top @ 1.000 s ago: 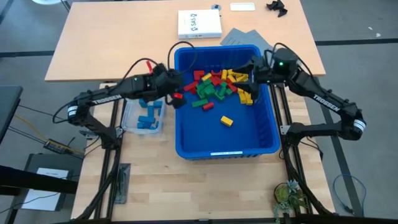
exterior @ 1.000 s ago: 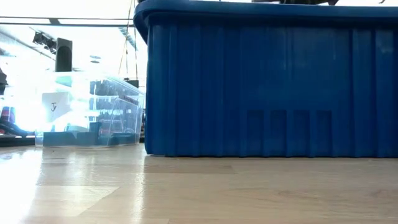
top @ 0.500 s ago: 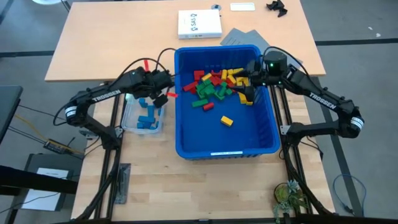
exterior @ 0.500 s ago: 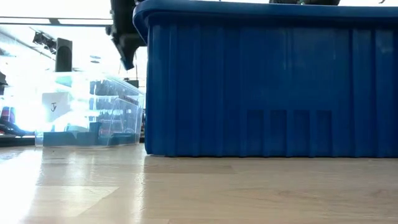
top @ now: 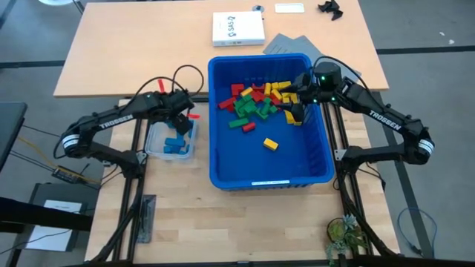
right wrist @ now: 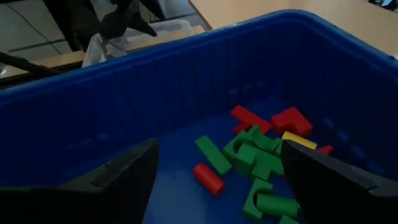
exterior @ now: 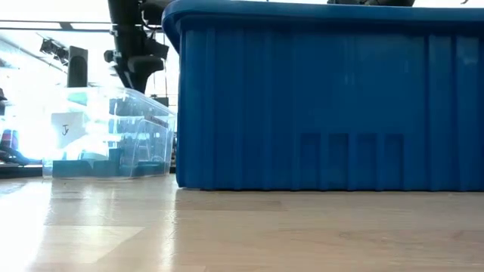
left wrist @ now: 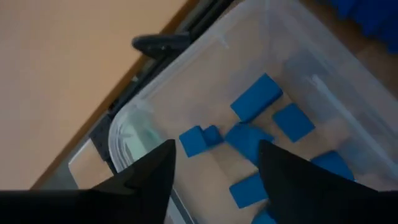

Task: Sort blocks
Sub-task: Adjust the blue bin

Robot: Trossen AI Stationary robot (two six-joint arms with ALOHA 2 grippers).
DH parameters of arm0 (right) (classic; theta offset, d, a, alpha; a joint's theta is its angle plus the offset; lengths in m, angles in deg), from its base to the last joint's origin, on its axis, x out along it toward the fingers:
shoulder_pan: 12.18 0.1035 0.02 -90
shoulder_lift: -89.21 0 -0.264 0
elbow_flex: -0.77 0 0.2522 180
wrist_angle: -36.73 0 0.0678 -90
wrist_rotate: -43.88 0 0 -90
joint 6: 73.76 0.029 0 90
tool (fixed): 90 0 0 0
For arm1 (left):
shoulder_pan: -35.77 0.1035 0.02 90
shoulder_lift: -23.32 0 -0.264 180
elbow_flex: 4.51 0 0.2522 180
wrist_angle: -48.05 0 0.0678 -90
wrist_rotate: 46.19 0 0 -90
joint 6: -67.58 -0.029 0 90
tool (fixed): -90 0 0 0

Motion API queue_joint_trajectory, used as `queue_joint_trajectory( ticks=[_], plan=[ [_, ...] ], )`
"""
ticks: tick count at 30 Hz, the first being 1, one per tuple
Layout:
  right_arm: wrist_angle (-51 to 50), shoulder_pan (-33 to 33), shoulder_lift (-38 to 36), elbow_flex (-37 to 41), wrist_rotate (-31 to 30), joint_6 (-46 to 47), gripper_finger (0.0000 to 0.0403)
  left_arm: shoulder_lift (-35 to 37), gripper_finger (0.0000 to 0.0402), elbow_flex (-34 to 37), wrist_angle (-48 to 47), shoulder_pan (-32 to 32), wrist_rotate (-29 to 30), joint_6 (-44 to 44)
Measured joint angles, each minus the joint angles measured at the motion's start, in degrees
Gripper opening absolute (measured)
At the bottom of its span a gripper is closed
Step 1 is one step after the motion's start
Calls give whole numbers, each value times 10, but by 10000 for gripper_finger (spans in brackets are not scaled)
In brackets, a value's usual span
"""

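Note:
Red, green and yellow blocks (top: 256,104) lie heaped on the floor of the large blue bin (top: 289,167) at its far end, and one yellow block (top: 271,144) lies apart nearer the middle. Several blue blocks (left wrist: 256,98) rest on the bottom of the small clear tub (top: 154,147), which stands left of the bin. My left gripper (left wrist: 214,155) hangs open above the tub, pointing down, with nothing between its fingers. My right gripper (right wrist: 217,155) is open above the heap at the bin's far right, clear of the blocks.
The bin's tall wall (exterior: 325,98) stands close beside the tub (exterior: 113,136). On the far table lie a white box (top: 237,28), grey sheets (top: 286,44) and a small black item (top: 330,9). A potted plant (top: 343,233) sits at the near right.
My left gripper has gone from the bin's left rim toward the table's left edge and down, and now hangs over the clear tub. My right gripper has tipped a little further down over the heap and otherwise stayed in place.

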Motion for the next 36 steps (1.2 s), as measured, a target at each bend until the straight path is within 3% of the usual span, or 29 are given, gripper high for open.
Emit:
queue_joint_trajectory(
  ticks=[5, 9, 15, 27, 36],
  plan=[
    [-17, 0, 0, 0, -10, -6, 331, 0, 262, -41, 68, -2, -60, -44],
    [-54, 11, 0, 0, 27, -27, 326, 0, 265, -79, 177, -24, -164, -87],
    [-94, 59, -5, 0, 39, -29, 319, -2, 265, -88, 320, -85, -238, -141],
    [-139, 148, -9, 0, 37, -29, 306, -47, 266, -88, 341, -170, -254, -151],
    [-241, 301, -47, 0, -78, 53, 306, -83, 266, -88, 376, -248, -236, -185]
  ],
)
